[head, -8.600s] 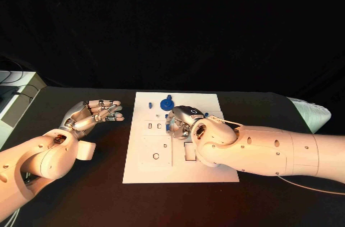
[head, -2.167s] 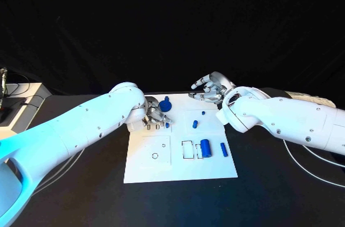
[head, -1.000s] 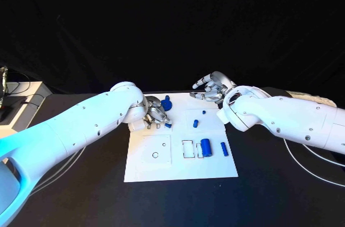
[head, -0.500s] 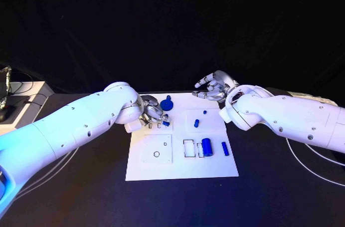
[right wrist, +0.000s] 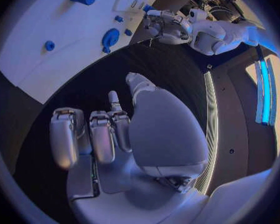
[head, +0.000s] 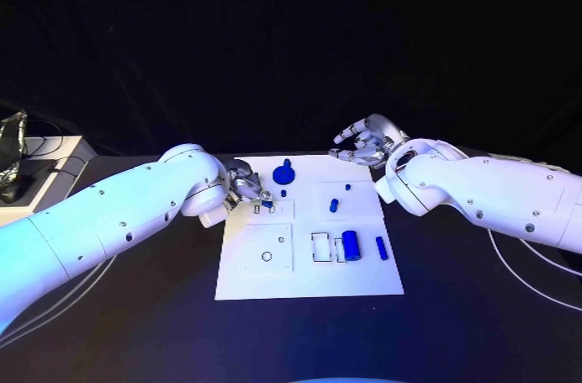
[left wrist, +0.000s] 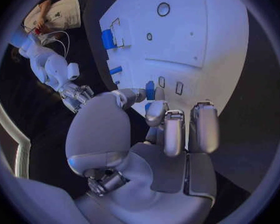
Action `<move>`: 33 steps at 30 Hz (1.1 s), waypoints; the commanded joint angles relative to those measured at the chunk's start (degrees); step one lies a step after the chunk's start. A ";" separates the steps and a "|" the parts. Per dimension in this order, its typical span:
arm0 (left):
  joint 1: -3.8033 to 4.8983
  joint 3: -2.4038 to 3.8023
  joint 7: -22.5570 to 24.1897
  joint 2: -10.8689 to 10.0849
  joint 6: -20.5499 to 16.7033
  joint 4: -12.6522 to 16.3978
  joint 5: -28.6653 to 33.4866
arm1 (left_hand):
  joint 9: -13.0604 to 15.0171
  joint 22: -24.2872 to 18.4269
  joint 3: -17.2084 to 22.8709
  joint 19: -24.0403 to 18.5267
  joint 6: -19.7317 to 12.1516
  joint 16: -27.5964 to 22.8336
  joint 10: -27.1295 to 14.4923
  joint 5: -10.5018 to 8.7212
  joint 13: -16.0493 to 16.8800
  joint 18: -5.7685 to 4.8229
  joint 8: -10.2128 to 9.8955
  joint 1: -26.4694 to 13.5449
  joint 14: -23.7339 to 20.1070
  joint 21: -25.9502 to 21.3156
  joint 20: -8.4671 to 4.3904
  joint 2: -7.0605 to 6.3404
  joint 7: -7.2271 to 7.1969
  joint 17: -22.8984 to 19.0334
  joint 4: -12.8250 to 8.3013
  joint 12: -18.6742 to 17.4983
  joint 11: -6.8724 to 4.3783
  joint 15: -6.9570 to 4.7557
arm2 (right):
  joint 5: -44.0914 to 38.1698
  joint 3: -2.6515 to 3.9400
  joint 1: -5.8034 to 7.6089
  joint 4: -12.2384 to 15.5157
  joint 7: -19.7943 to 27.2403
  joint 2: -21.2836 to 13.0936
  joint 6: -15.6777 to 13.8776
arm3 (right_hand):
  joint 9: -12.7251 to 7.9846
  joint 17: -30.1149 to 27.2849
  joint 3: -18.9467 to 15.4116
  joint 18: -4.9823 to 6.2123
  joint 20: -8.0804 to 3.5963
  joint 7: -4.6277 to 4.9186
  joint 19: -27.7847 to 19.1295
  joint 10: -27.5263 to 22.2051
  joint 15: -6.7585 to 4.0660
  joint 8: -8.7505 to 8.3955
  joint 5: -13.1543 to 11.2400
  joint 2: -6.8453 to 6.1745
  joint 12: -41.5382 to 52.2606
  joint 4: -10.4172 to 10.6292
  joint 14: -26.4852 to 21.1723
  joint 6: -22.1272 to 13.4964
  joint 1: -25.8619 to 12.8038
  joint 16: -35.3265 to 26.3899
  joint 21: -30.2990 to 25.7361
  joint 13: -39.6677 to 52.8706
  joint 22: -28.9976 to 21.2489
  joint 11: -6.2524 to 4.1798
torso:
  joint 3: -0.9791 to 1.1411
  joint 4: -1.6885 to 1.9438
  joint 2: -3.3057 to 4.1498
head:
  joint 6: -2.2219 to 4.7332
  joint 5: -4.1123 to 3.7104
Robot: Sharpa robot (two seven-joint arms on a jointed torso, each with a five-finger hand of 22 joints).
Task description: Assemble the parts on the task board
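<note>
Two arms over a black desk [head: 121,332] from the head camera. Left hand [head: 246,188] at the far-left edge of the white task board [head: 309,273], fingers curled round a small blue part [head: 266,204] right above the slots there. Right hand [head: 367,142] off the board's far right corner, fingers loosely bent, nothing held. Loose on the board: a round blue disc [head: 283,175], a short peg [head: 334,205], a fat cylinder [head: 351,244] seated by its recess, a thin bar [head: 381,247].

From the left wrist: silver fingers [left wrist: 170,129] closed in toward the thumb, the little blue part [left wrist: 150,90] pinched at their tips, just over the narrow rectangular slots [left wrist: 177,88]. Board smooth, matte, flat.

From the right wrist: fingers [right wrist: 90,134] half-curled, apart, empty, above dark desk beside the board.

Likely risks: part tilted in the pinch, jamming at the slot's edge; hard smooth plastic slipping from metal fingertips; board sliding on the desk under a sideways push.
</note>
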 commanded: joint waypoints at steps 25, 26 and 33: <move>-2.46 -1.03 0.27 1.97 -6.09 -1.04 -7.35 | 14.89 0.47 9.64 0.71 3.31 -0.36 0.45 0.33 0.15 -0.57 -0.20 -0.33 5.31 0.52 0.00 0.02 -2.61 12.16 -9.98 0.40 -0.12 -0.47 | -0.39 0.02 -0.18 0.02 0.56 -0.03 0.80 | 0.10 13.81 -0.14 0.54 -0.14 -0.17 2.67 1.84 -0.07 0.27 0.43 0.06 -0.05 0.17 5.62 0.19 -0.74 -0.20 -0.34 11.26 9.19 -0.30 | -0.04 0.08 -0.06 | -0.44 0.00; -2.53 -1.05 0.31 2.08 -6.20 -1.10 -7.54 | 14.89 0.47 9.64 0.71 3.31 -0.36 0.45 0.33 0.15 -0.57 -0.20 -0.33 5.31 0.52 0.00 0.02 -2.61 12.16 -9.98 0.40 -0.12 -0.47 | -0.39 0.02 -0.18 0.04 0.56 -0.04 0.80 | 0.10 13.81 -0.14 0.54 -0.14 -0.17 2.67 1.84 -0.07 0.27 0.43 0.06 -0.05 0.17 5.62 0.19 -0.74 -0.20 -0.34 11.26 9.19 -0.30 | -0.04 0.08 -0.04 | -0.48 -0.05; -2.80 -1.11 0.59 2.70 -6.50 -1.39 -8.51 | 14.89 0.47 9.64 0.71 3.31 -0.36 0.45 0.33 0.15 -0.57 -0.20 -0.33 5.31 0.52 0.00 0.02 -2.61 12.16 -9.98 0.40 -0.12 -0.47 | -0.36 0.02 -0.18 0.15 0.55 -0.08 0.84 | 0.10 13.81 -0.14 0.54 -0.14 -0.17 2.67 1.84 -0.07 0.27 0.43 0.06 -0.05 0.17 5.62 0.19 -0.74 -0.20 -0.34 11.26 9.19 -0.30 | -0.04 0.04 -0.01 | -0.57 -0.09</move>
